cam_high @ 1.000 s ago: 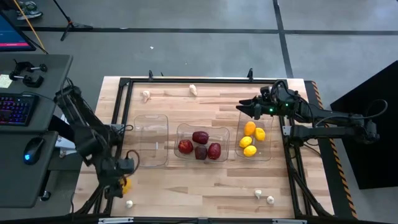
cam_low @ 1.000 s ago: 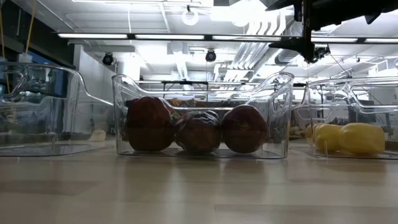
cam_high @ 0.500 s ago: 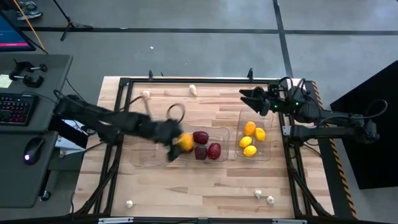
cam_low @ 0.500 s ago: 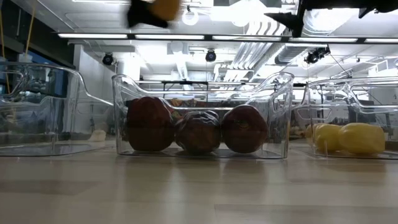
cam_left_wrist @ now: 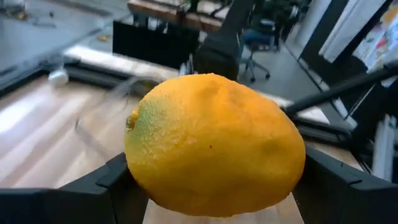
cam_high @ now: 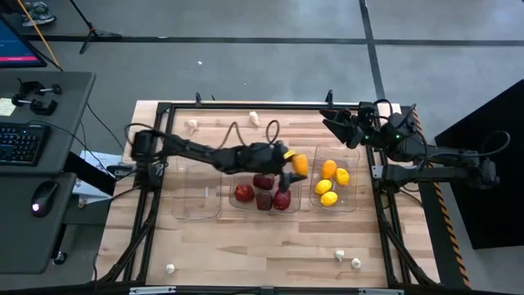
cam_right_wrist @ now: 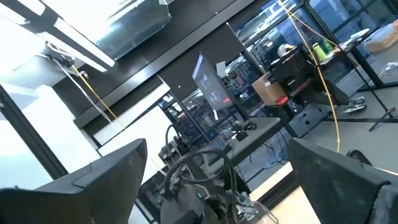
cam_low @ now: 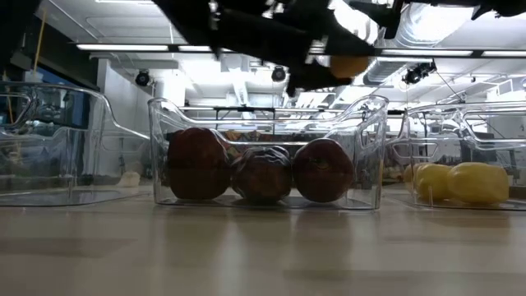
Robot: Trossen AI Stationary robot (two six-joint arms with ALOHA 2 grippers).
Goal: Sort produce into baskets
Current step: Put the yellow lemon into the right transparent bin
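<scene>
My left claw [cam_high: 293, 166] was clamped on an orange lemon [cam_high: 299, 165], one finger on each side of it as the left wrist view [cam_left_wrist: 214, 160] showed, so the fruit filled the gap and could not roll. In the high view it hung near the middle of the frame, over the right end of the middle basket [cam_high: 296, 174], just short of the right basket [cam_high: 313, 176]. I judged that I carried it high to pass over the basket walls and over the dark red fruits [cam_high: 264, 181] in the middle basket. The right basket held the other yellow and orange lemons [cam_high: 329, 187], so the drop belonged there. The left basket [cam_high: 199, 187], left of centre, looked to hold nothing. My right claw [cam_high: 334, 128] waited in the upper right of the frame beyond the baskets, its fingers spread wide and holding nothing, clear of my path. Small white garlic pieces [cam_high: 254, 118] lay scattered on the wooden surface [cam_high: 270, 258], near the upper and lower edges, not yet sorted.
</scene>
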